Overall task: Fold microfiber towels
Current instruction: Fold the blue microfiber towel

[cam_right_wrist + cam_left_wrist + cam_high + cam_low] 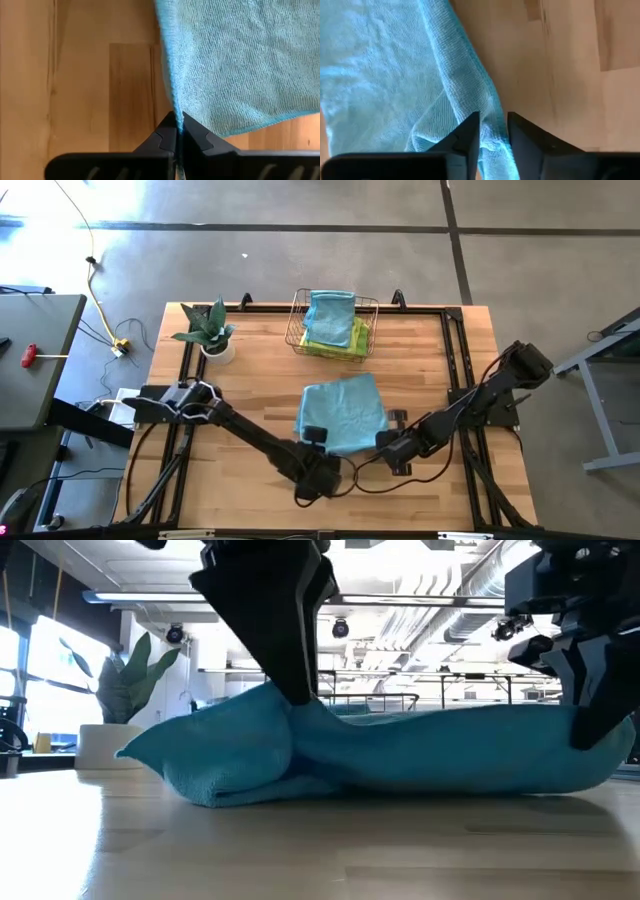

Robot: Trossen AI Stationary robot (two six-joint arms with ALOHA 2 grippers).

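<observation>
A teal microfiber towel (341, 414) lies on the wood in the middle of the table, its near left part bunched into a ridge (262, 705). My left gripper (493, 131) stands over the towel's near left edge, fingers a little apart, a fold of the edge between them. My right gripper (178, 128) is shut on the towel's near right edge. In the low view the left gripper (300, 695) stands on the ridge and the right gripper (597, 735) at the towel's right end. More towels lie in the wire basket (300, 308). My left gripper points steeply down with the towel's folded near left edge (492, 112) in the gap between its fingers; whether the fingers touch the cloth I cannot tell. My right gripper pinches the towel's near right edge (174, 107) between its two shut fingers, slanting down from above. The rest of the cloth lies on the table.
The wire basket at the far middle holds a teal towel (330, 315) on a lime green one (352, 340). A potted plant (210, 332) stands at the far left. Black frame rails (458, 360) run along the table's sides. Bare wood (250, 490) lies near the front edge.
</observation>
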